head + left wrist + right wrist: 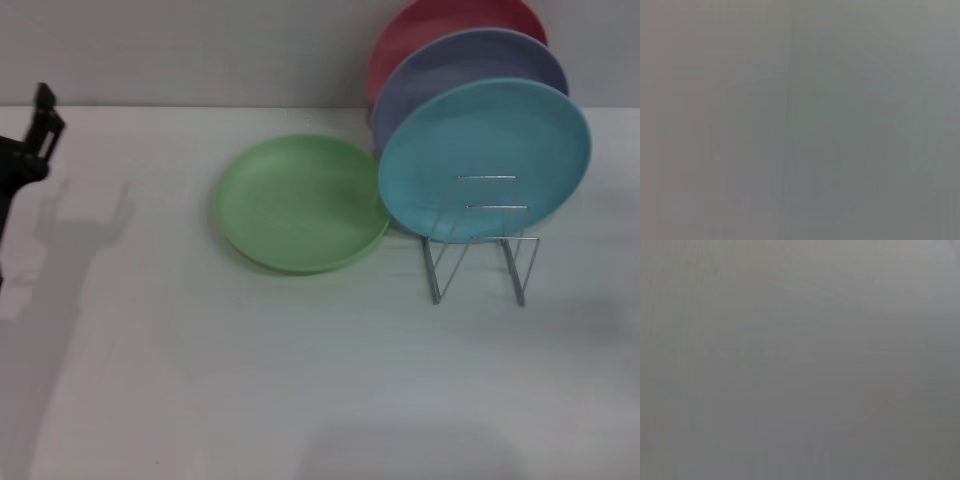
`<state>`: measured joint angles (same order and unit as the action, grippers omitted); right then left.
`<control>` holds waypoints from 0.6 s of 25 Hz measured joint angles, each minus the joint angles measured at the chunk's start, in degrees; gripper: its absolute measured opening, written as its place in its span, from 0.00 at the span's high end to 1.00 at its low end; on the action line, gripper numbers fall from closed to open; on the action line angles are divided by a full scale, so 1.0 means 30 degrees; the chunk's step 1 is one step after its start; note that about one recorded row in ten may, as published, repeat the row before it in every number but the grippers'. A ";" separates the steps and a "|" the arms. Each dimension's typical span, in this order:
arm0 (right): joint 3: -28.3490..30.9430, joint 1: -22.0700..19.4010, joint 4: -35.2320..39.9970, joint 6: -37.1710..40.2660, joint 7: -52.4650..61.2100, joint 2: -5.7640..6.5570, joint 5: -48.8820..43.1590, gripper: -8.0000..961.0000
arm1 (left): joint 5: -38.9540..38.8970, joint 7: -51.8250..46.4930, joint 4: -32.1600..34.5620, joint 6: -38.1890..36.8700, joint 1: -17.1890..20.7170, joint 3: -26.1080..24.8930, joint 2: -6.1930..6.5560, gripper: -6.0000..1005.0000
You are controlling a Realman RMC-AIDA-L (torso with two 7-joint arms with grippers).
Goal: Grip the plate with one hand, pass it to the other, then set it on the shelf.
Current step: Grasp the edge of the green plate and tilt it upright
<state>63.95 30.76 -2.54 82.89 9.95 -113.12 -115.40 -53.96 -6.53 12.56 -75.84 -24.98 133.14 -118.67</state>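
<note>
Black metal at the left edge of the head view is your left gripper (40, 125), raised above the white tabletop (300, 380) with its shadow falling just beside and below it. You cannot tell from this angle whether its fingers are apart or together, and it holds nothing that you can see. Both wrist views give you only a flat grey field, so they add nothing on either arm. Your right gripper does not appear in any view.

Out from the left gripper, well apart across bare tabletop toward the robot's right, the light green plate (300, 203) lies flat, rim up, untouched. Just past its far-right edge stands the sky-blue plate (485, 160), upright on edge and leaning a little back; the green plate's rim comes very close to it, and you cannot tell whether they touch. Behind the blue one the lavender plate (465, 75) stands upright too, and behind that a pink plate (430, 30), each showing above the one in front.

The shelf (480, 240), a thin silver wire rack, sits in front of the blue plate's lower half, farthest from your left gripper, with its front loops empty.
</note>
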 joint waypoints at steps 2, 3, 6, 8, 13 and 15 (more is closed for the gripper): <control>-0.0106 0.0041 -0.0001 -0.0262 -0.0026 0.0002 -0.0002 0.41 | -0.0111 0.2026 0.1378 0.2808 -0.0183 -0.0455 0.0086 0.20; -0.0106 0.0041 -0.0001 -0.0262 -0.0026 0.0002 -0.0002 0.41 | -0.0111 0.2026 0.1378 0.2808 -0.0183 -0.0455 0.0086 0.20; -0.0251 0.0051 -0.0001 -0.0350 -0.0044 0.0003 -0.0002 0.41 | -0.0166 0.4293 0.3297 0.6802 -0.0457 -0.2481 0.0154 0.20; -0.0313 0.0053 -0.0001 -0.0359 -0.0081 -0.0003 -0.0002 0.41 | -0.0108 0.5875 0.4818 0.9575 -0.0608 -0.4165 0.0165 0.20; -0.0517 0.0010 0.0023 -0.0406 -0.0105 -0.0046 -0.0002 0.41 | -0.0050 0.9533 1.0596 1.8302 -0.0314 -0.8658 0.0236 0.21; -0.0520 -0.0042 0.0031 -0.0412 -0.0105 -0.0094 -0.0002 0.41 | -0.0038 1.0383 1.2876 2.1894 -0.0015 -1.0487 0.0243 0.21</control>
<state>62.39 30.63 -2.45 81.66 9.64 -113.40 -115.41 -54.08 24.61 51.19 -10.16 -25.03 101.68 -117.94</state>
